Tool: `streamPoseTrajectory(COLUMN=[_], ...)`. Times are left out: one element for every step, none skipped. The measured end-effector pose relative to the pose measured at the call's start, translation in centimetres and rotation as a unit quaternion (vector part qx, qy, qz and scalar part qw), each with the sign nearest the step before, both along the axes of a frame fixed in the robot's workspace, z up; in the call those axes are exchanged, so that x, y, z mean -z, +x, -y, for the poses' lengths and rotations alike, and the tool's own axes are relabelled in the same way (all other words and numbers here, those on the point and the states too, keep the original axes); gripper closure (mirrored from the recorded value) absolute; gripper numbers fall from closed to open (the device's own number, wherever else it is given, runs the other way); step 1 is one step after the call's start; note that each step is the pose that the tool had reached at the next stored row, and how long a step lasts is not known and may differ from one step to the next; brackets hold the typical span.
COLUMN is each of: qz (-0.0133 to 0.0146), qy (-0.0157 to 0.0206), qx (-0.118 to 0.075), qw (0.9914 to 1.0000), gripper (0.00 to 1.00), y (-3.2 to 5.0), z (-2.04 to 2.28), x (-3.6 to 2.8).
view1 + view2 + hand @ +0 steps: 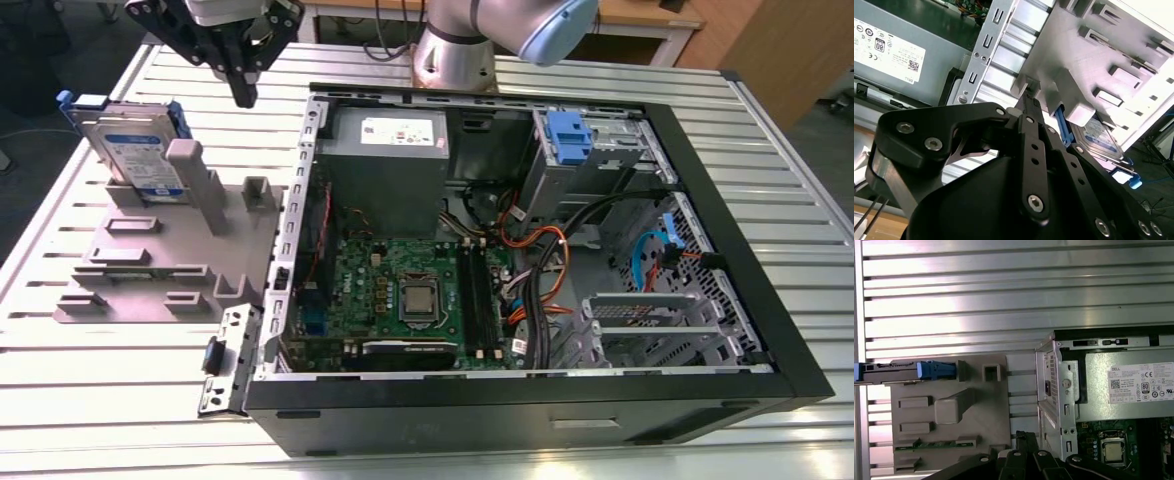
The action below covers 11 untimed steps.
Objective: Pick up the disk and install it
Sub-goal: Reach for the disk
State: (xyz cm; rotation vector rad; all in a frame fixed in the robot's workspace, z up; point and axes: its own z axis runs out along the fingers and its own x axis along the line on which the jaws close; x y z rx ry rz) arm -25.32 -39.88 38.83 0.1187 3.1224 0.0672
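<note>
Getting a sound hold on the disk (134, 150) looks to be the step in hand, and it is not yet begun. The drive stands on its short end in a slot of the grey holder (147, 270), on the table (80, 400) at the exterior view's left of the open computer case (507, 410). Doing it well probably means spreading the fingers first and then bringing them down on either side of the drive's flat faces. They should stay clear of the holder's upright posts, and the lift should run straight along the slot so the blue carrier does not bind.

The gripper (243, 95) hangs above the table, between the holder and the case wall and well apart from the disk. Its fingers are drawn together to one narrow tip, with nothing between them and touching nothing. The second wrist view shows the same closed tip (1027, 97), with the disk (1099, 137) beyond it.
</note>
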Motion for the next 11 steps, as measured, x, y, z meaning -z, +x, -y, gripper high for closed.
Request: streamPoseTrajectory(qz=[0.0,0.0,0.0,0.0,0.0,0.0,0.0,0.0,0.0001,0.0,0.0], qy=[0.0,0.0,0.0,0.0,0.0,0.0,0.0,0.0,0.0,0.0,0.0], qx=[0.0,0.0,0.0,0.0,0.0,0.0,0.0,0.0,0.0,0.0,0.0], qw=[1.0,1.0,1.0,1.0,1.0,1.0,1.0,1.0,1.0,1.0,1.0], gripper=[0.89,0.89,0.89,0.89,0.89,0.89,0.89,0.89,0.89,0.89,0.89], y=[-0.07,-0.14,-0.2,-0.27,-0.34,-0.41,-0.48,-0.55,-0.62,-0.69,-0.77], z=[0.0,0.0,0.0,0.0,0.0,0.0,0.0,0.0,0.0,0.0,0.0], x=[0.0,0.0,0.0,0.0,0.01,0.01,0.01,0.01,0.01,0.01,0.01])
